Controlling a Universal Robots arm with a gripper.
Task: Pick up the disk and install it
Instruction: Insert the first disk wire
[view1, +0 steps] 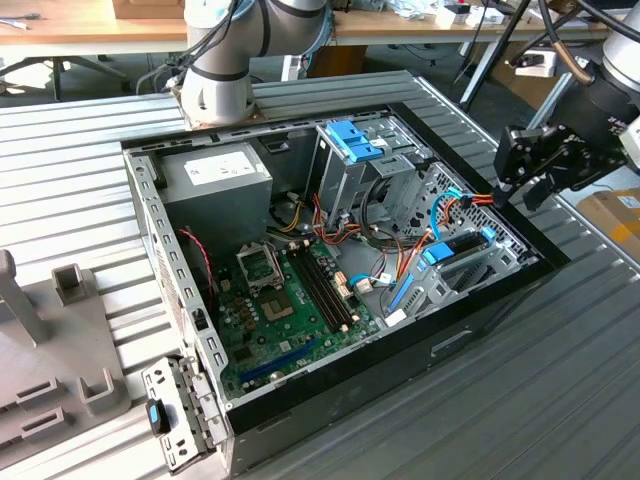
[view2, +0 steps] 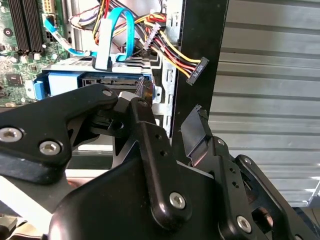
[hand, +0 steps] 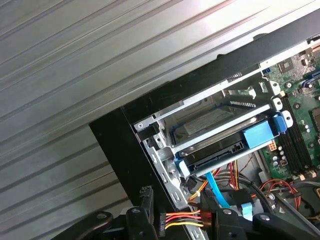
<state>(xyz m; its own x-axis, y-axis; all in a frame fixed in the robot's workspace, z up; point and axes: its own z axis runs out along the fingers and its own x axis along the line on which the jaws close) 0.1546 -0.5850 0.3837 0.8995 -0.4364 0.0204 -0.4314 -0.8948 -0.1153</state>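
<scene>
surface: ribbed grey table (view1: 560, 400) | on it: open computer case (view1: 450, 345), grey fixture (view1: 50, 350), perforated bracket (view1: 180, 420)

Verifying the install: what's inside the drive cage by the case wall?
The disk sits inside the drive cage, a blue cable at its connector end. The cage's bars hide parts of its body.

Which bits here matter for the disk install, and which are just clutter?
Job:
- disk, sitting in the drive cage
- gripper, fingers open, empty, beside the cage

Lying about:
- perforated bracket, outside the case
- grey fixture
- light-blue latch
- power supply
</scene>
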